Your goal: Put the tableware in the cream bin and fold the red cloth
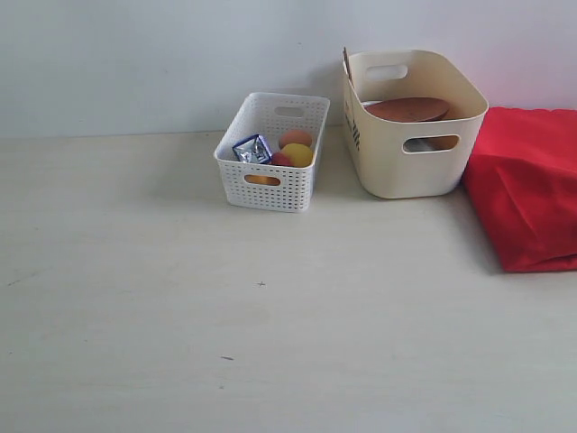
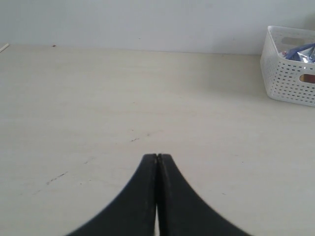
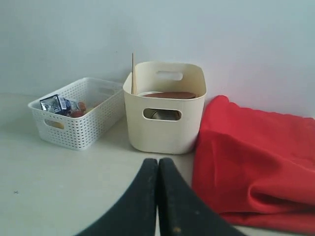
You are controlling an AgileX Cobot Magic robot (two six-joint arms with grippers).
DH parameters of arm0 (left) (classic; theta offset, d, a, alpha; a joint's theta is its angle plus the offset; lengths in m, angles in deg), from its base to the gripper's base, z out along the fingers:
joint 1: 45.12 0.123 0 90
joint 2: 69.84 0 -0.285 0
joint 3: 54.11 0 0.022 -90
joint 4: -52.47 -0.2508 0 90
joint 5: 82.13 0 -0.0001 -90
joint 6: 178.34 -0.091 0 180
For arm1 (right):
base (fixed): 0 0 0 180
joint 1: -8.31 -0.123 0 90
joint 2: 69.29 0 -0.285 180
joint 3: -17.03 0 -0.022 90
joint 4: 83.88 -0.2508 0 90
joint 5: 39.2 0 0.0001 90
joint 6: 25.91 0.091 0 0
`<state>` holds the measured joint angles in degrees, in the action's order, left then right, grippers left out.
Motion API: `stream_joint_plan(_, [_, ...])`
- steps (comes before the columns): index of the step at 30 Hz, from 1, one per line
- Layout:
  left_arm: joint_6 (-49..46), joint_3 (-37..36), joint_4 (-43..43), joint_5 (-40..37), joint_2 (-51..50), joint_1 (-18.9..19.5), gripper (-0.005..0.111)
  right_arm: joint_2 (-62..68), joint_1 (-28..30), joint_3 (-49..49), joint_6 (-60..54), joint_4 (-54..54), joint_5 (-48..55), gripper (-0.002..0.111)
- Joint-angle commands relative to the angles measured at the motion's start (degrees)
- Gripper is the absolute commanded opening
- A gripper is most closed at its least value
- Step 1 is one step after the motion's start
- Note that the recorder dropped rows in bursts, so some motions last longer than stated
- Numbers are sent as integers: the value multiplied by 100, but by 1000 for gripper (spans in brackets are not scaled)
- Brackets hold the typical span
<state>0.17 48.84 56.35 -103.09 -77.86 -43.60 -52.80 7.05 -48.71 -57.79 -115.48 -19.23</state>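
The cream bin (image 1: pixel 415 135) (image 3: pixel 165 123) stands at the back of the table and holds the round brown wooden plate (image 1: pixel 407 109) (image 3: pixel 168 95). A light wooden chopstick (image 3: pixel 132 73) sticks up at its corner, and something steel (image 3: pixel 165 115) shows through the handle cutout. The red cloth (image 1: pixel 527 185) (image 3: pixel 256 157) lies folded in a thick pile beside the bin at the right. My left gripper (image 2: pixel 157 156) is shut with nothing in it, over bare table. My right gripper (image 3: pixel 158 160) is shut and empty, short of the bin and the cloth. Neither gripper shows in the exterior view.
A white perforated basket (image 1: pixel 268 176) (image 2: pixel 288 81) (image 3: pixel 78 123) stands left of the bin, holding foods (image 1: pixel 296 152) and a blue-and-white snack packet (image 1: pixel 252 149) (image 3: pixel 55 104). A pale wall (image 1: pixel 180 54) runs behind both containers.
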Motion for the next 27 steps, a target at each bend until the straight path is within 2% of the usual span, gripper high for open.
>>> stream_joint_plan(1, [25,-17,-20,76,23,-35,0,-38,-8,-23,112,0,-74,0])
stream_joint_plan(4, [25,-17,-20,76,23,-35,0,-156,-8,-23,178,76,-42,0])
stream_joint_plan(7, [25,-17,-20,76,23,-35,0,-300,-8,-72,434,591,66,0])
stream_joint_plan(12, [25,-17,-20,76,23,-35,0,-641,-8,-465,1910,1898,-100,0])
stream_joint_plan(18, [25,-17,-20,76,23,-35,0,-870,-8,-1148,3620,3339,-794,0])
stream_joint_plan(27, [25,-17,-20,76,23,-35,0,-870,-8,-1148,3803,3647,-663,0])
